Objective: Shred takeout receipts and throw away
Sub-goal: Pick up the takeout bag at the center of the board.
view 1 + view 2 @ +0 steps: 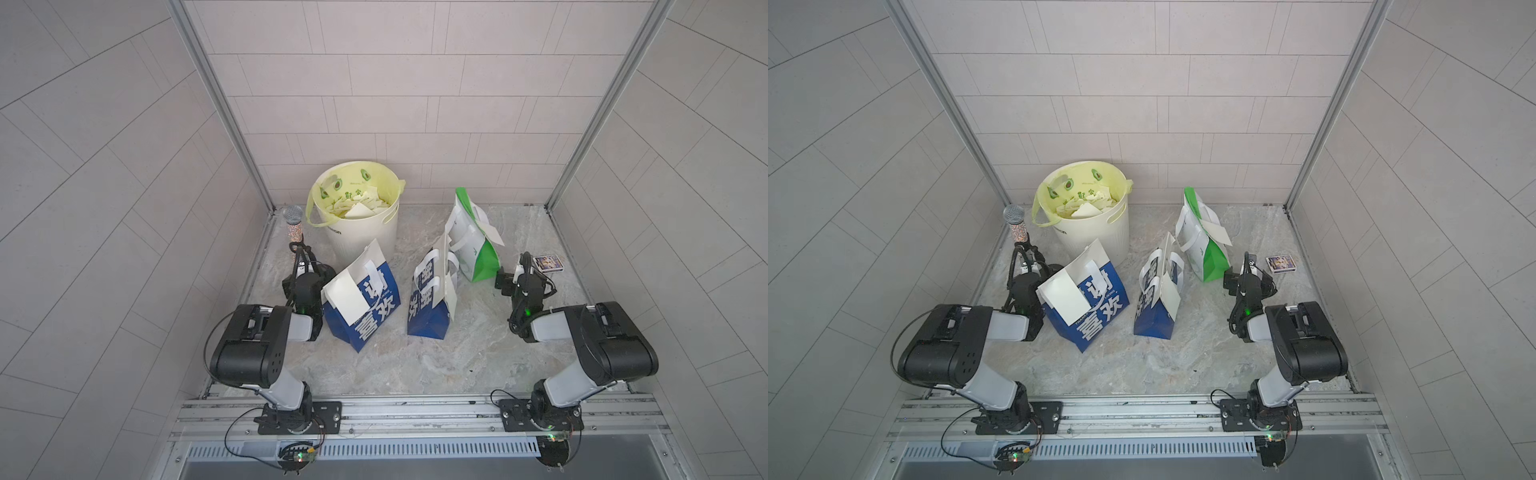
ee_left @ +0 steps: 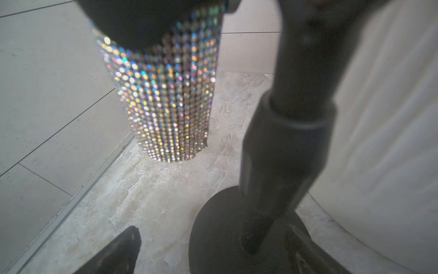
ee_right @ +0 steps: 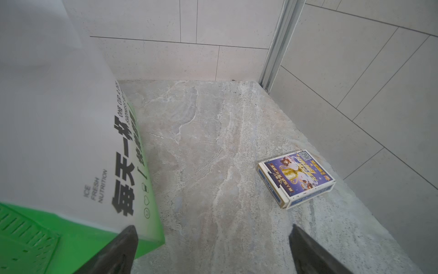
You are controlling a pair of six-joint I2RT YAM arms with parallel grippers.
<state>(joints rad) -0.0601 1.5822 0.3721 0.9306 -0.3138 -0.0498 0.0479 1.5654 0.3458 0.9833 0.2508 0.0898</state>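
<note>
A white takeout receipt (image 1: 345, 299) (image 1: 1063, 297) lies slanted across the front of the left blue bag (image 1: 370, 316). Another white slip (image 1: 492, 233) (image 1: 1219, 232) sticks out of the green-and-white bag (image 1: 476, 253) (image 3: 59, 142). Torn white scraps (image 1: 361, 205) (image 1: 1086, 208) fill the cream bin (image 1: 365, 237) with its yellow liner. My left gripper (image 1: 306, 270) (image 2: 213, 251) is open and empty, left of that blue bag, facing a microphone stand. My right gripper (image 1: 509, 279) (image 3: 213, 246) is open and empty, low beside the green bag's base.
A second blue bag (image 1: 428, 307) stands between the other two. A glittery microphone (image 1: 294, 226) (image 2: 163, 102) on a black stand (image 2: 284, 142) sits by the left wall. A small card box (image 1: 547, 263) (image 3: 296, 178) lies near the right wall.
</note>
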